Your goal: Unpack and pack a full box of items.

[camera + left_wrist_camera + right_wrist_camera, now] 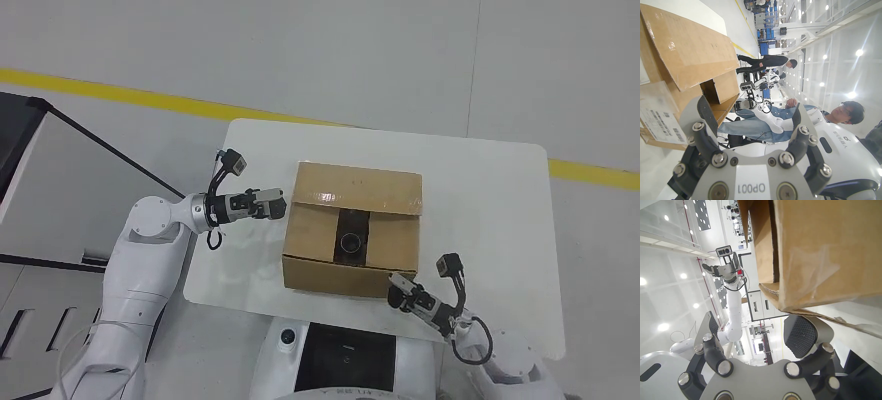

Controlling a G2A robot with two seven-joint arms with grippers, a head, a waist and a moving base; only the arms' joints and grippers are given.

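A brown cardboard box [350, 228] stands in the middle of the white table [500, 200]. Its top flaps lie nearly closed, and a dark gap [352, 240] between them shows a round dark item inside. My left gripper [272, 203] is open beside the box's left wall; in the left wrist view the gripper [751, 115] has one fingertip [704, 111] close to a raised flap [689, 47]. My right gripper [398, 288] is open at the box's front right corner. In the right wrist view that gripper [755, 330] has one pad [800, 336] just under the box corner [810, 256].
White labels [660, 119] are stuck on the box's left side. A light grey cabinet [20, 150] with black edges stands off the table's left side. The table has bare surface to the right of the box and behind it.
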